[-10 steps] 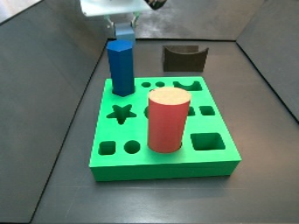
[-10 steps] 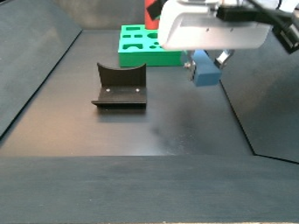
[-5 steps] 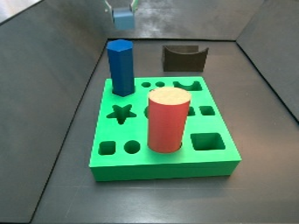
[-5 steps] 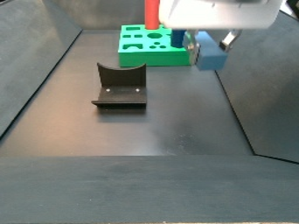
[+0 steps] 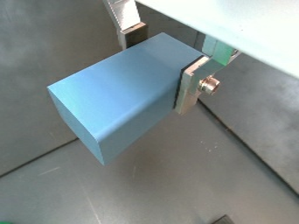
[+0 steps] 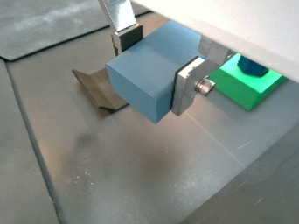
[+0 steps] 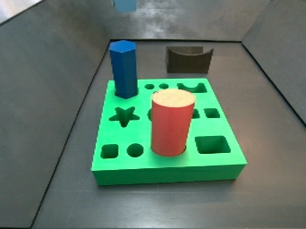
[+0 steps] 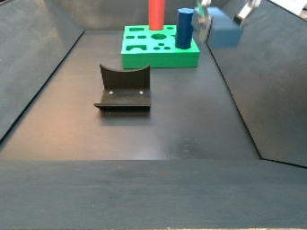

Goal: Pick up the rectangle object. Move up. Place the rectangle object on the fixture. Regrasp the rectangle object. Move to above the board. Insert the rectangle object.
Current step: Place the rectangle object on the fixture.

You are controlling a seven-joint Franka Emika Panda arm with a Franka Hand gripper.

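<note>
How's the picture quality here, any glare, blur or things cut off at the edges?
Both wrist views are sharp on the rectangle object in the pincer. In a side view the floor shows soft sheen, and the pincer is cropped. In a side view the board is crisp.

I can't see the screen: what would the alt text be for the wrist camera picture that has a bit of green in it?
The gripper holds a grey-blue rectangle object between its two silver fingers, lifted clear of the dark floor. Beyond it on the floor are the dark fixture and a corner of the green board.
</note>
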